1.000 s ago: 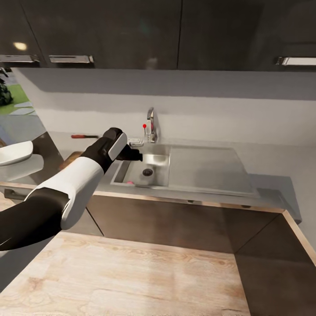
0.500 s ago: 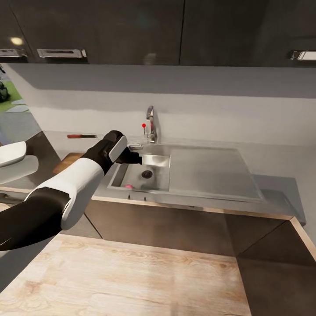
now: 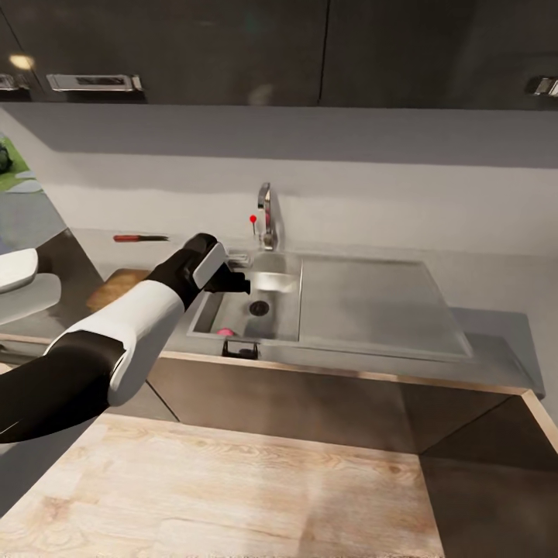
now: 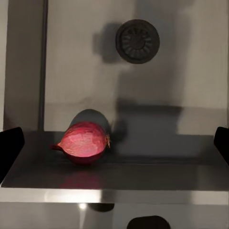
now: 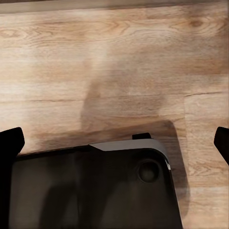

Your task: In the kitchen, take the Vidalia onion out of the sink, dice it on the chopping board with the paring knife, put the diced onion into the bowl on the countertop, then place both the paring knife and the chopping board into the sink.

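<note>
The left gripper hovers over the sink, jaws spread wide and empty, above the Vidalia onion. The right gripper's jaws gape empty over wooden floor.

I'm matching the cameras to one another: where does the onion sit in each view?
Head view: the small pinkish-red round onion lies at the near edge of the grey steel sink, left of centre.
Left wrist view: onion left of centre.
Right wrist view: wooden floor, no onion.
Shared landmark: the round dark drain.
</note>
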You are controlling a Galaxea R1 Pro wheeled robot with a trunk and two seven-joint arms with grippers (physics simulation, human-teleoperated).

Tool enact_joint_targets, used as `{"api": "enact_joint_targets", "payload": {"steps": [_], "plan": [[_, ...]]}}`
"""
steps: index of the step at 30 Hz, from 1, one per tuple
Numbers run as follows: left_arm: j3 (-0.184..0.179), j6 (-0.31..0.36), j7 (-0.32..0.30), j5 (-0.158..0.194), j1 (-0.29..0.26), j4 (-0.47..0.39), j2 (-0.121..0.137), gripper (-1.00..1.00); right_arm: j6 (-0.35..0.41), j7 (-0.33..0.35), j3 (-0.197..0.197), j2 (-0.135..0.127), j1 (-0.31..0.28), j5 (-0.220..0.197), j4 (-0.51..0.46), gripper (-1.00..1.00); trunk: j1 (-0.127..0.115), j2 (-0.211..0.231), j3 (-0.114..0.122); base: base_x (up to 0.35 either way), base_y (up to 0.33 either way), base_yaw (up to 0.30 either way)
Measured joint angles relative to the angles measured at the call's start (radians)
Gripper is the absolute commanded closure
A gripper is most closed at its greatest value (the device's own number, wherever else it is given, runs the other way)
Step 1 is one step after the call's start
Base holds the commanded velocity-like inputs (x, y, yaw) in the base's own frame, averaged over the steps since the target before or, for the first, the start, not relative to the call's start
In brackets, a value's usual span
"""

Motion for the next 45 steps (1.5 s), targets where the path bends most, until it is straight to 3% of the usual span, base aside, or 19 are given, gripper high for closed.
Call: {"api": "enact_joint_targets", "payload": {"steps": [45], "plan": [[-0.002,-0.02,-0.001,0.0,0.006,0.043,-0.002,-1.0,0.0,0.0,0.0,0.001,0.0,0.0,0.0,-1.0,0.0,0.0,-0.067,0.013,0.0,0.0]]}}
